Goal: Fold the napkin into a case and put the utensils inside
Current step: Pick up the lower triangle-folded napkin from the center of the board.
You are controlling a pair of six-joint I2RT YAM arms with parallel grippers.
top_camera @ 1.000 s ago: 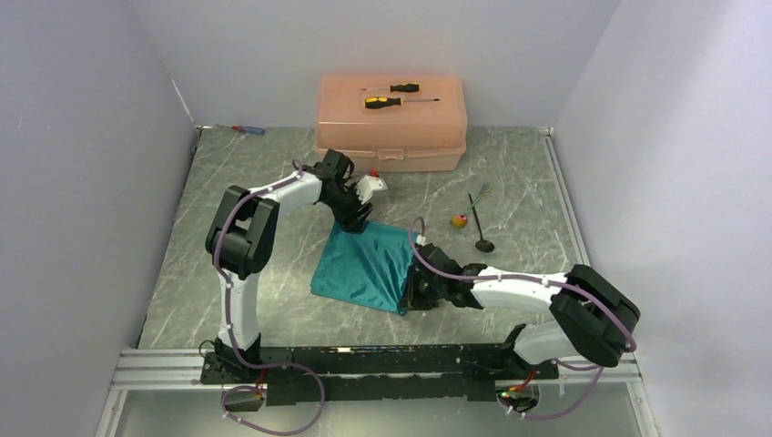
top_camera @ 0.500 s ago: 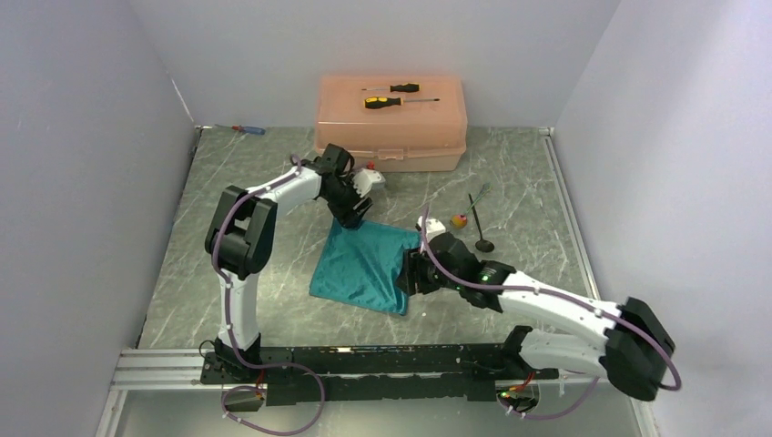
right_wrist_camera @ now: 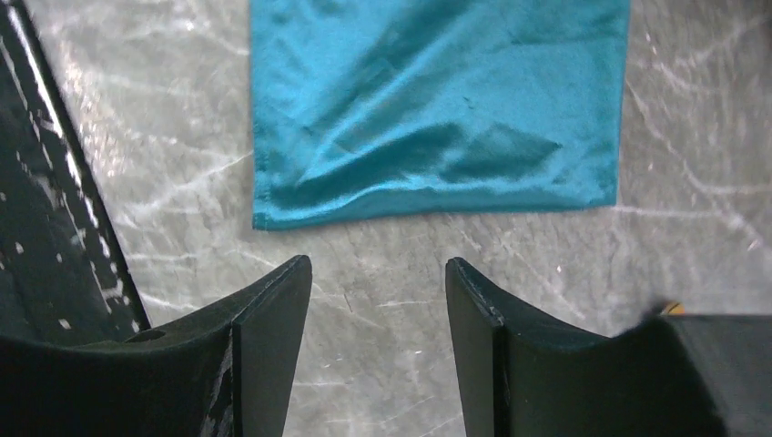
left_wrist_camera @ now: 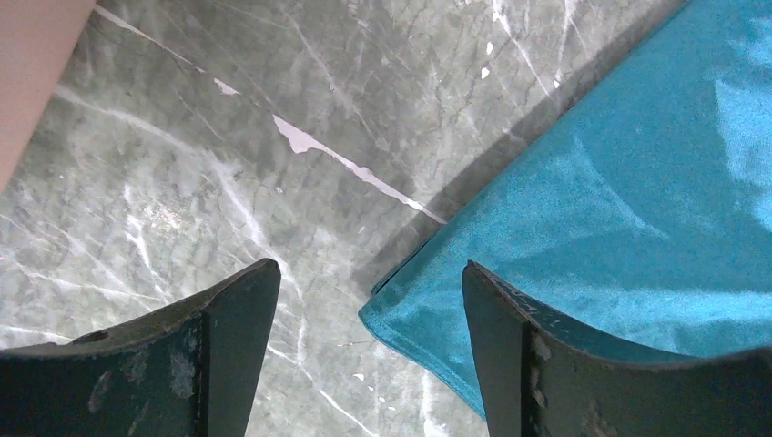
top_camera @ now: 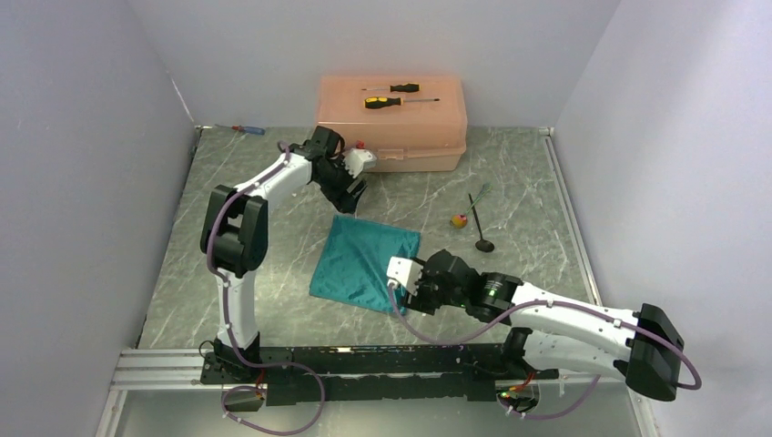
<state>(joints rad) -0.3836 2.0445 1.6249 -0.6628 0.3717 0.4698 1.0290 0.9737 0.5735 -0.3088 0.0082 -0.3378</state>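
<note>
One napkin, flat; my left gripper and right gripper beside its edges, spread, empty, seemingly placed for folding.

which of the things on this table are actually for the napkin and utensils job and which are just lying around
For the job:
- teal napkin
- black spoon
- fork

Just lying about:
- peach box
- yellow-and-black screwdrivers on its lid
- red-and-blue screwdriver
</note>
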